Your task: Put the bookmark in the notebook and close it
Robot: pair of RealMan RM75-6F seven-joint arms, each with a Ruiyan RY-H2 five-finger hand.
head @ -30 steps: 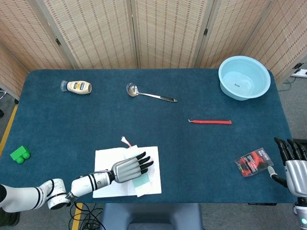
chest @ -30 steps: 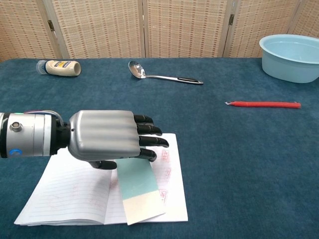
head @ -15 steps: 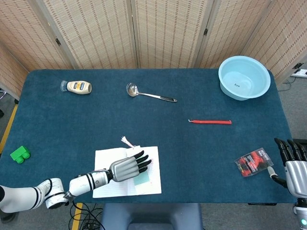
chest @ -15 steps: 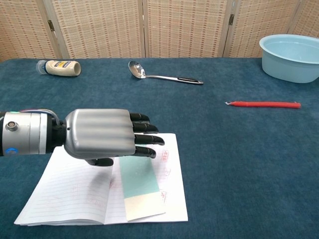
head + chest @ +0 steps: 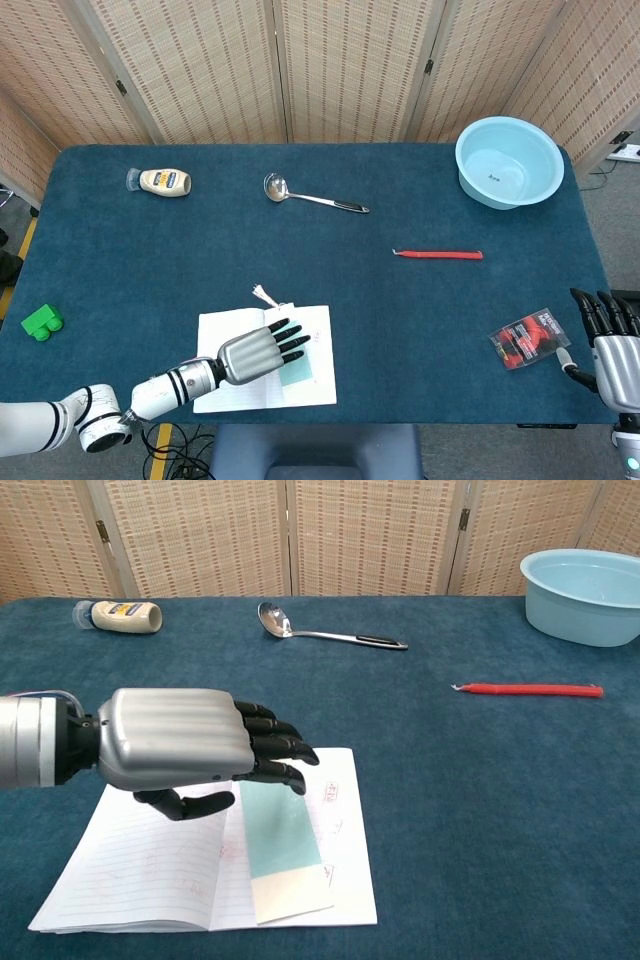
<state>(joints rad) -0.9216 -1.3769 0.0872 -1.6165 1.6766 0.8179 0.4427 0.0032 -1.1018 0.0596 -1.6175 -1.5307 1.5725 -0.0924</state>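
Observation:
The notebook (image 5: 220, 335) (image 5: 140, 865) lies open near the table's front edge, lined pages up. A teal and cream bookmark (image 5: 285, 848) (image 5: 298, 368) lies flat on its right page, close to the spine. My left hand (image 5: 255, 351) (image 5: 180, 745) hovers above the notebook with its fingers stretched out and apart, holding nothing; its fingertips (image 5: 290, 760) hang over the bookmark's top end. A pale tassel (image 5: 263, 294) pokes out beyond the notebook's far edge. My right hand (image 5: 612, 345) stays at the table's right front corner, fingers straight and empty.
A red candle (image 5: 438, 254) (image 5: 528, 689), a metal ladle (image 5: 310, 195) (image 5: 325, 630) and a mayonnaise bottle (image 5: 160, 181) (image 5: 118, 614) lie farther back. A light-blue basin (image 5: 508, 162) (image 5: 585, 592) stands back right. A dark packet (image 5: 528, 338) lies front right, a green block (image 5: 41, 322) at the left edge.
My left hand has let go of the bookmark and drawn back a little to the left, its fingertips still over it. The bookmark now lies straighter on the right page. The right hand is unchanged.

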